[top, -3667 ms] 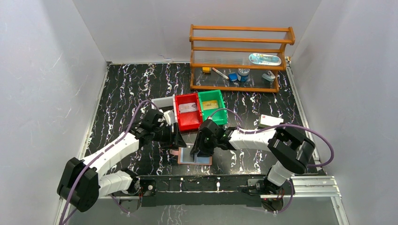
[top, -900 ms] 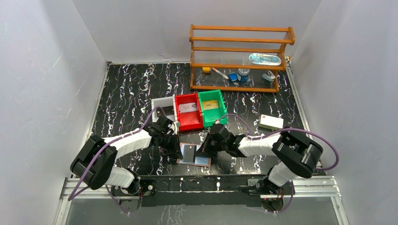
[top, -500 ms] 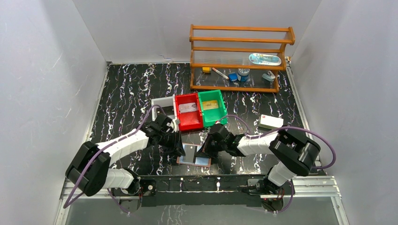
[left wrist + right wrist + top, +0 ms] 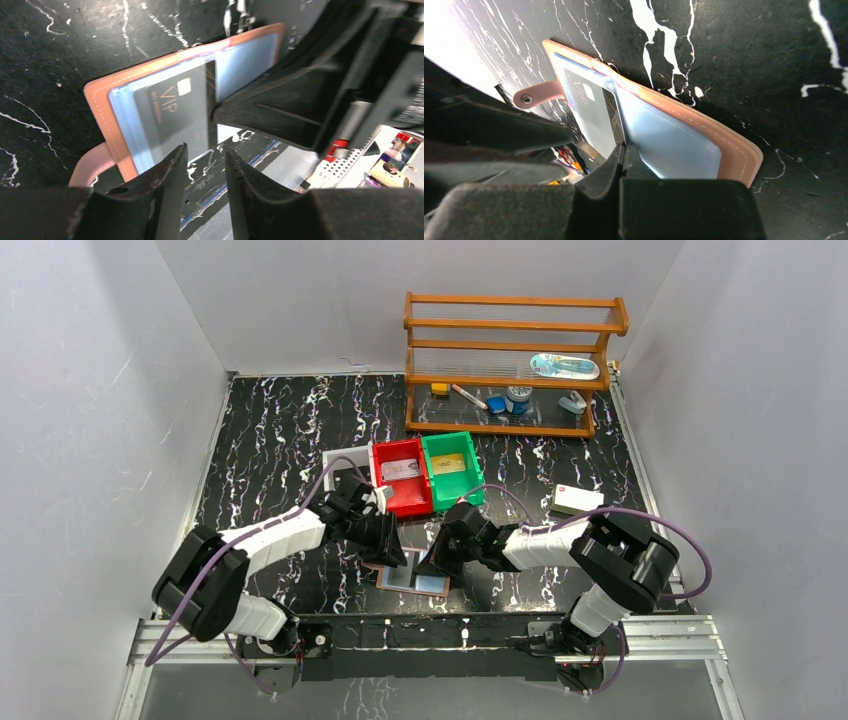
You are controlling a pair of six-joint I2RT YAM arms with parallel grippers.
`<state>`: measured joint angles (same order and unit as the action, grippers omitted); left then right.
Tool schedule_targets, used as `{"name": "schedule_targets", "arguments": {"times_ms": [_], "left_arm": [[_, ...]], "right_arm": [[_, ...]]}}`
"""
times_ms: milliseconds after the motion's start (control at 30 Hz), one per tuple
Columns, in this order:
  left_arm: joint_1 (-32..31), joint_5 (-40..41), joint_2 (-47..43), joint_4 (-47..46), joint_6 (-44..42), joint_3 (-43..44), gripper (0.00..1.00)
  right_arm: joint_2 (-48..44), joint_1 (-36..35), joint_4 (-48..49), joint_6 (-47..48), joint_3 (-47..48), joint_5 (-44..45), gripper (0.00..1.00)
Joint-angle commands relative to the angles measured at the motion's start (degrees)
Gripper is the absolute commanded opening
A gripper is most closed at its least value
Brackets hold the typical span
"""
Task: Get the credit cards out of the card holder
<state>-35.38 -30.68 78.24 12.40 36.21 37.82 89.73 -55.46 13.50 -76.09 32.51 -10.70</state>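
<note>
I record a black table [image 4: 270, 440] veined in white. Directly on it:

- The card holder [image 4: 425, 583] lies open near the front edge.
- A red bin [image 4: 400, 508] and a green bin [image 4: 447, 440] stand touching, side by side at mid-table.
- A white tray [image 4: 345, 455] sits against the red bin's left side.
- A white box [image 4: 578, 501] lies well to the right.
- A wooden rack [image 4: 500, 426] stands at the back.

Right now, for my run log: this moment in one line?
left end effector: open at dark VIP card | right end effector: shut, tip on open reddish-brown leather card holder
</note>
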Motion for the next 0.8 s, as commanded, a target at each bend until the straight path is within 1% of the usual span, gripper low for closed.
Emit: {"name": "schedule_targets", "arguments": {"times_ms": [0,200,300,467,567,700,767], "left_arm": [[-0.35,-1.69,3.77,1.09,-0.93,-1.62,0.31],[-0.74,2.65,4.51,4.03,-1.87,-2.17,0.28],[-0.77,3.85,4.30,5.02,-2.25,-2.54,0.26],[-0.97,4.12,4.34,5.35,-2.37,-2.84,0.24],[-1.09,4.27,4.04,5.41,-2.36,-2.94,0.23],[-1.21,4.14,3.95,5.39,-2.32,-2.87,0.22],[-1.20,4.18,3.86,5.48,-2.30,-2.81,0.22]], "right_arm": [[0.98,0.28,-1.98,0.78,1.49,-0.45,0.04],[0.34,0.40,-2.05,0.77,1.53,-0.39,0.06],[0.10,0.38,-1.19,0.77,1.18,-0.22,0.09],[0.64,0.56,2.02,-0.16,0.43,-0.97,0.21],[1.61,0.76,3.35,-0.60,0.06,-1.18,0.26],[2.84,0.77,5.21,-0.36,0.01,-2.07,0.26],[2.99,0.83,5.50,0.16,0.21,-2.34,0.21]]}}
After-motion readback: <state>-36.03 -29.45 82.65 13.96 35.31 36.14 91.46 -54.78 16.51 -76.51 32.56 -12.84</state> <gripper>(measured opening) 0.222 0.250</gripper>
